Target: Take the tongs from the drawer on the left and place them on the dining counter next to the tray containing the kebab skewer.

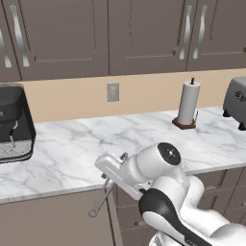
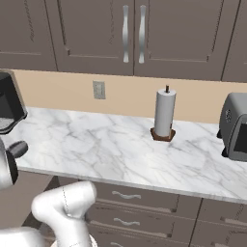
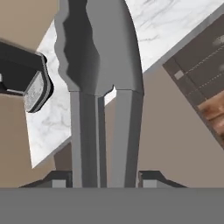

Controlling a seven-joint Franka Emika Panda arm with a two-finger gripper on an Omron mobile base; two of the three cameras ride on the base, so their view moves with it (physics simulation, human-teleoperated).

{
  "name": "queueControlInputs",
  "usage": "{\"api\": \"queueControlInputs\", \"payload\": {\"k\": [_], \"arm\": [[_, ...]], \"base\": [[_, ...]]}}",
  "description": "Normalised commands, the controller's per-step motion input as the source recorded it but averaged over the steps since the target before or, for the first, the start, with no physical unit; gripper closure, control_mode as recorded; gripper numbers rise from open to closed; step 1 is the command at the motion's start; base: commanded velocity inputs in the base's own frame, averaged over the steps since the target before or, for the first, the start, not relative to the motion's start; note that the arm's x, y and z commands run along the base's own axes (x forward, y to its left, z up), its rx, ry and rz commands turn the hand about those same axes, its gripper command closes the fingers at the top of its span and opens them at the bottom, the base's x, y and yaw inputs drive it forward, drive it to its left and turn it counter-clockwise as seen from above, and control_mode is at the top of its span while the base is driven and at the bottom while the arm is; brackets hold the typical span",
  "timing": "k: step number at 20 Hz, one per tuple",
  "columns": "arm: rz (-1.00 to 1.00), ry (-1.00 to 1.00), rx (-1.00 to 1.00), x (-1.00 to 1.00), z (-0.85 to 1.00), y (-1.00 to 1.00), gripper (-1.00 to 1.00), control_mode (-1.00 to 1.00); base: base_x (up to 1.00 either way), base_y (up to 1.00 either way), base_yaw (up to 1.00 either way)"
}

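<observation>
gripper (image 3: 105,181) clamped on tongs (image 3: 103,87) | tong ends cut off in hand view | left base view: tongs hang below counter (image 1: 72,153) front edge

No text, label, brand, number or sign can be read on any surface here; the cabinets, marble worktop and appliances all carry plain, unmarked faces.
</observation>
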Motion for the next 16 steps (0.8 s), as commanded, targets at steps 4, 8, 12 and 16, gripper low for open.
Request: {"api": "queueControlInputs", "payload": {"k": [4,8,12,16], "arm": [[-0.1,0.0,-0.24,0.2,1.0,-0.85,1.0,-1.0],[-0.04,0.13,-0.18,0.16,1.0,-1.0,1.0,-1.0],[0.0,0.21,-0.05,0.01,1.0,-1.0,1.0,-1.0],[0.05,-0.11,0.0,0.18,0.65,-0.98,1.0,-1.0]], "base": [[0.0,0.0,0.0],[0.0,0.0,0.0],[0.0,0.0,0.0],[0.0,0.0,0.0]]}}
